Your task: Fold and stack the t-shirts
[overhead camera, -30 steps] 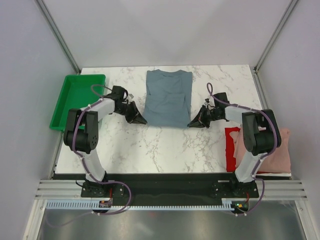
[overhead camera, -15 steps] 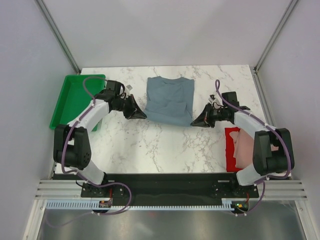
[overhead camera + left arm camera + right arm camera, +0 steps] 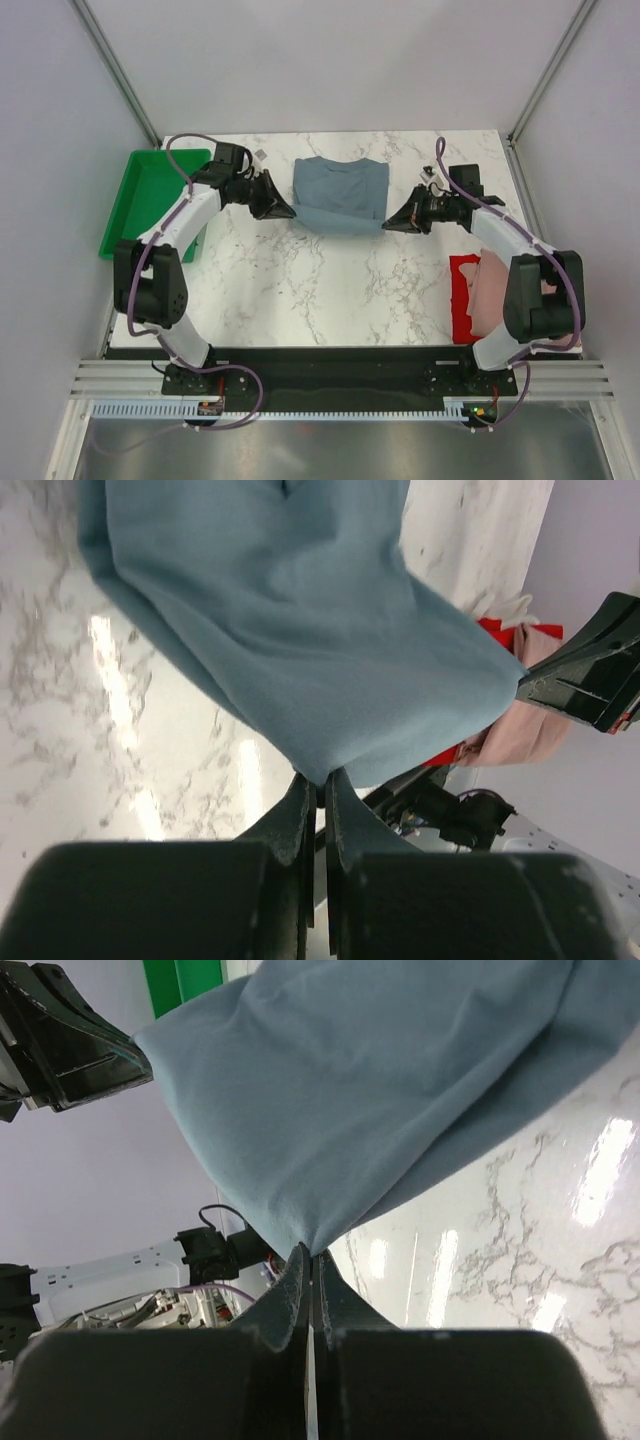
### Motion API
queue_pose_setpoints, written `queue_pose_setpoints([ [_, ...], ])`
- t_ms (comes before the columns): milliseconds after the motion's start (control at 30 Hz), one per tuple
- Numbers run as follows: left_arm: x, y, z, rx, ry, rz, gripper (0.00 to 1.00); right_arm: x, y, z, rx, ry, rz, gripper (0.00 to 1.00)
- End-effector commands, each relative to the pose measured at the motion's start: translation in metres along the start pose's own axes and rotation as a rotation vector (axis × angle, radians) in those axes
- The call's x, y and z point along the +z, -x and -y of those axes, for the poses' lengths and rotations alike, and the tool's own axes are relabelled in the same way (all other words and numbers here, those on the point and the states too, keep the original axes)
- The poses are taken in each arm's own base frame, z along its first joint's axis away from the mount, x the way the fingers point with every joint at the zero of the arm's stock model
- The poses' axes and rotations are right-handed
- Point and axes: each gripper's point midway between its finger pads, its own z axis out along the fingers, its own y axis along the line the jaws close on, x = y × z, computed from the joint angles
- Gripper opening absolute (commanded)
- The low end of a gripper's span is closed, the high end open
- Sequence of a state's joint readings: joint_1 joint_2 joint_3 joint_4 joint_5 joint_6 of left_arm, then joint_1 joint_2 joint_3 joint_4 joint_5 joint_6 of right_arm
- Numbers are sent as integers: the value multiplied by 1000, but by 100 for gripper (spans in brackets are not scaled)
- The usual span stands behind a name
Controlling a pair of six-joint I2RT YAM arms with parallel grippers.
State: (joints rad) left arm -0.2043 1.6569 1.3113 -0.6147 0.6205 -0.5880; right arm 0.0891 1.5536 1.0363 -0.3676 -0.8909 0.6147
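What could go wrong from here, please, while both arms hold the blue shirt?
1. The left gripper and right gripper each pinch only the very tip of a corner, so the blue shirt might slip free.
2. In the top view the right-hand corner sits a little nearer than the left, so the fold could land skewed.

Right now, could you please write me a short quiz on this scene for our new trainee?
1. True or false: the left gripper and right gripper are both shut on the blue-grey t-shirt.
2. The green tray sits on the robot's: A left, B right, C centre.
3. Fill in: the pink t-shirt touches the ____ t-shirt.
Key: 1 true; 2 A; 3 red t-shirt.
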Motion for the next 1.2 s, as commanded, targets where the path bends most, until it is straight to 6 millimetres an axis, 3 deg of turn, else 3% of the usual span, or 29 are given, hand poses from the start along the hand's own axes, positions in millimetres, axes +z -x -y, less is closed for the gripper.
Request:
queue_pose_setpoints([
  [0,20,40,5,71,-18,51,2,8,42,-5,-48,45,68,0],
  [67,27,67,16,122,-43,89,2,10,65,-8,-59,52,101,0],
  [100,43,76,6,116,-29,78,2,20,74,3,-42,43,95,0],
  [167,48,108,19,182,-44,133,2,22,109,-8,-98,64,143,0],
  [200,52,120,20,197,-38,153,2,34,121,6,-86,55,133,0],
  [233,62,139,23,234,-48,175,2,33,148,-11,-146,75,172,0],
  [267,68,150,26,261,-59,189,2,38,162,-10,-167,69,188,0],
  [300,76,161,26,291,-62,205,2,55,173,10,-160,54,176,0],
  [333,85,181,29,340,-66,238,2,55,199,-8,-226,70,218,0],
  [367,93,192,28,425,-55,259,6,62,212,-5,-260,60,234,1],
  [400,100,203,27,470,-33,290,12,80,221,17,-264,36,229,6],
  [433,95,221,40,523,-29,349,29,83,239,0,-325,52,261,13],
  [467,111,231,22,548,33,368,54,90,245,4,-350,47,266,23],
  [500,110,240,35,603,29,411,61,97,252,5,-374,49,272,35],
  [600,106,254,38,635,75,475,72,97,254,-8,-415,81,281,41],
  [667,90,254,51,637,70,501,72,86,257,-13,-445,84,299,44],
  [700,90,248,47,624,78,485,72,76,259,-19,-474,85,318,45],
  [733,87,244,48,609,76,476,72,67,261,-9,-460,73,321,45],
  [800,75,230,55,601,53,452,72,55,258,-5,-455,71,322,59],
  [833,73,221,58,582,34,424,72,52,251,10,-431,64,302,65],
  [867,73,207,67,586,-33,375,71,51,246,12,-421,64,292,71],
  [933,71,181,77,585,-132,292,69,37,245,34,-368,51,289,71],
  [1000,73,151,87,571,-262,178,66,36,241,33,-362,64,278,68],
  [1167,82,117,91,521,-367,55,62,39,230,-6,-406,156,233,64],
])
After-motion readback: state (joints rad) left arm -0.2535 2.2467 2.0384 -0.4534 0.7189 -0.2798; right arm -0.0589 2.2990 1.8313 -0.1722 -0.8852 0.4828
